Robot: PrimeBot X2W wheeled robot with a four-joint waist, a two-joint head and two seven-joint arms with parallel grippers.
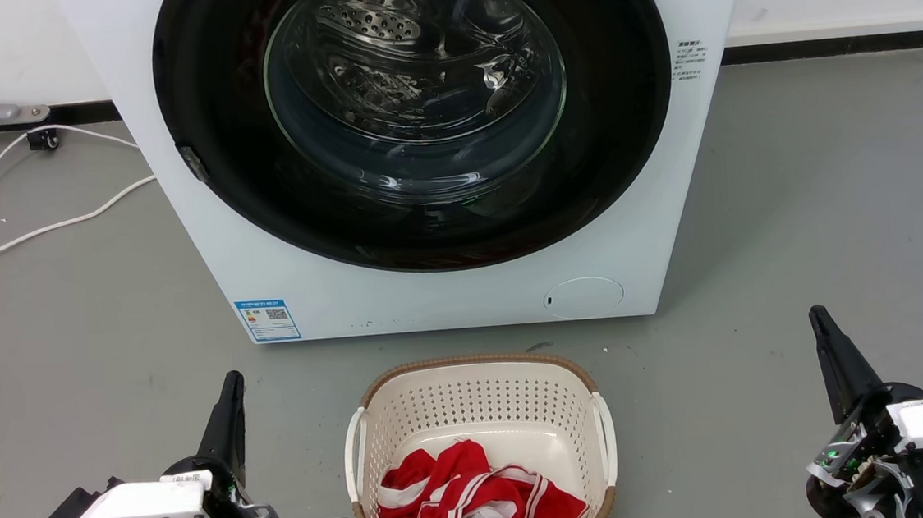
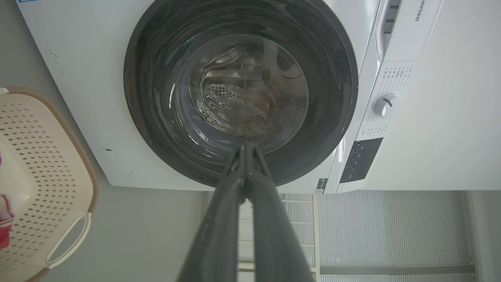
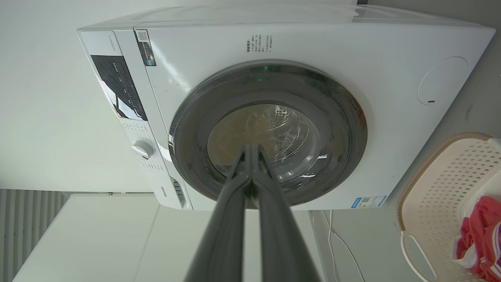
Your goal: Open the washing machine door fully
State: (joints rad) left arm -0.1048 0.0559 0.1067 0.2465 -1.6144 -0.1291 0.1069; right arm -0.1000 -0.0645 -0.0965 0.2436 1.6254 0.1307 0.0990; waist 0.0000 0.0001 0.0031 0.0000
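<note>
The white washing machine (image 1: 670,193) stands straight ahead on the floor. Its round glossy black washing machine door (image 1: 617,140) lies flat against the front, closed, with the steel drum showing through the glass bowl. My left gripper (image 1: 232,381) rests low at the lower left, fingers pressed together and empty, well short of the machine. My right gripper (image 1: 817,315) sits at the lower right, also shut and empty. In the left wrist view the door (image 2: 156,58) is beyond my gripper (image 2: 246,144). The right wrist view shows the door (image 3: 344,117) past that gripper (image 3: 250,147).
A cream perforated basket (image 1: 376,430) holding red and white cloth (image 1: 472,497) stands on the floor between my grippers, just before the machine. White cables (image 1: 31,235) trail over the grey floor to the left. A white wall runs behind the machine.
</note>
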